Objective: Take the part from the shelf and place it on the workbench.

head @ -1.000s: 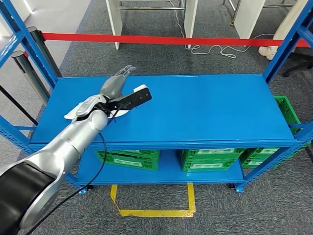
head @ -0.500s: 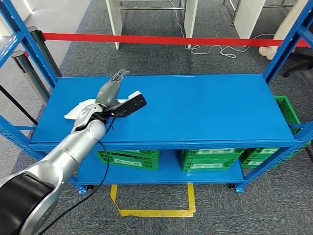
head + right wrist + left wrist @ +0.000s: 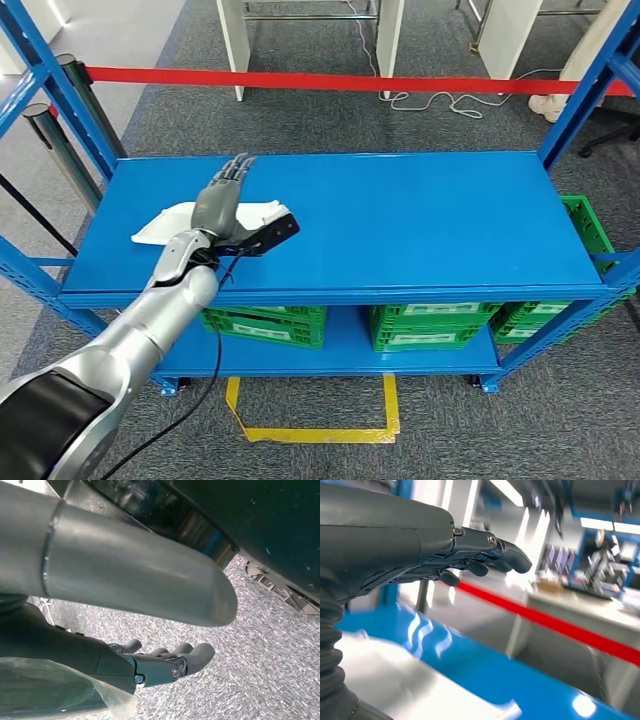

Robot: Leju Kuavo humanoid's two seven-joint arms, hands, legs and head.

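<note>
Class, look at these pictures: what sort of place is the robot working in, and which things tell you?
Probably a warehouse or factory test area: a blue steel shelf rack, green plastic crates stored beneath, and yellow floor marking tape on grey carpet.

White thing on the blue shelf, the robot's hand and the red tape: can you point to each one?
White part [image 3: 162, 224], head view: its bare end left of the hand.
Left hand [image 3: 220, 200], head view: back of the hand, over the part.
Red tape [image 3: 317, 80], head view: mid-strip.
</note>
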